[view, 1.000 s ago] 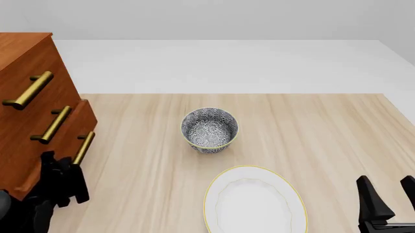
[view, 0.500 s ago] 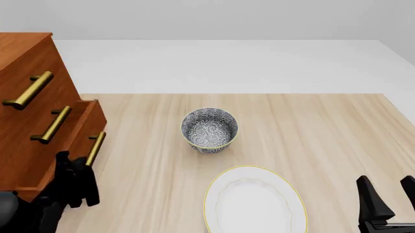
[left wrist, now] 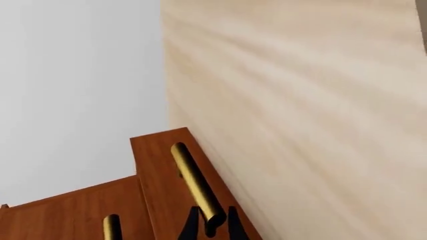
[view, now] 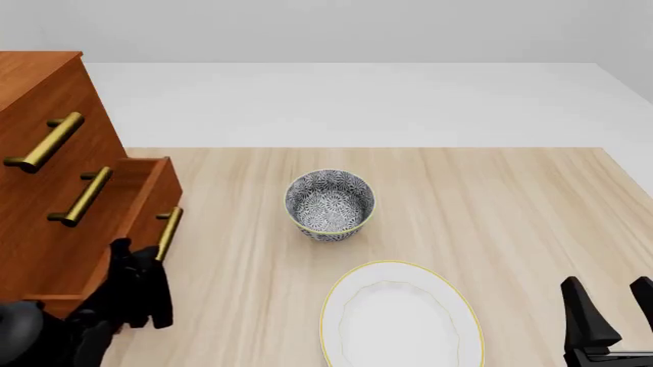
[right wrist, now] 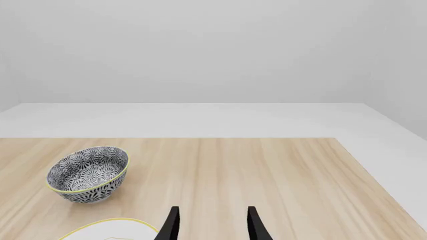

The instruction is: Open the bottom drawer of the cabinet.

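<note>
The reddish-brown cabinet (view: 41,115) stands at the table's left edge with three brass-handled drawers. Its bottom drawer (view: 128,218) is pulled partly out toward the table's middle. My left gripper (view: 153,264) is shut on the near end of the drawer's brass bar handle (view: 170,232). In the left wrist view the black fingertips (left wrist: 193,227) clamp the handle (left wrist: 195,185) on the drawer front (left wrist: 160,175). My right gripper (view: 612,302) is open and empty at the front right; its fingers (right wrist: 170,225) show in the right wrist view.
A patterned bowl (view: 329,204) stands mid-table and also shows in the right wrist view (right wrist: 88,173). A white plate with a yellow rim (view: 352,290) lies in front of it. The two upper drawers (view: 46,145) are closed.
The bottom drawer has slid further out to the right with my left gripper shut on its handle. The right arm, bowl and plate have not moved.
</note>
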